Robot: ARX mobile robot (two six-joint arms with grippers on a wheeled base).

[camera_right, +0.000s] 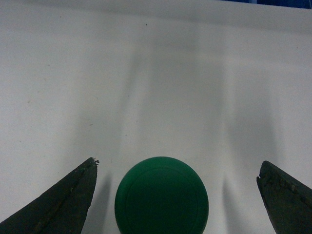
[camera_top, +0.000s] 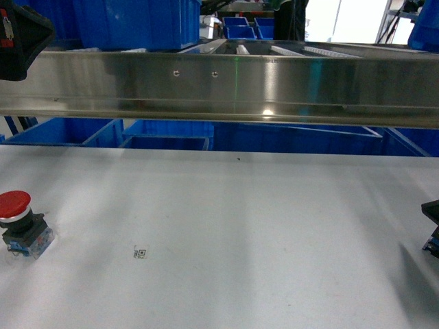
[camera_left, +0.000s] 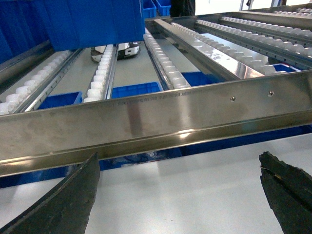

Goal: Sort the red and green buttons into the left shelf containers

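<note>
A red button (camera_top: 15,205) with a round cap and a dark bluish body stands on the white table (camera_top: 226,233) at the far left. A green button (camera_right: 161,195) shows from above in the right wrist view, between the fingers of my open right gripper (camera_right: 179,162), which do not touch it. My left gripper (camera_left: 179,161) hangs open and empty over the table, facing the steel shelf rail (camera_left: 161,117). A large blue container (camera_top: 137,24) sits on the roller shelf at upper left, and its lower part (camera_left: 87,22) also shows in the left wrist view.
The steel rail (camera_top: 226,86) spans the head view above the table's far edge. Roller tracks (camera_left: 161,58) run back behind it. More blue bins (camera_top: 164,140) sit below the shelf. A small printed marker (camera_top: 140,253) lies on the table. My left arm (camera_top: 20,38) shows at top left.
</note>
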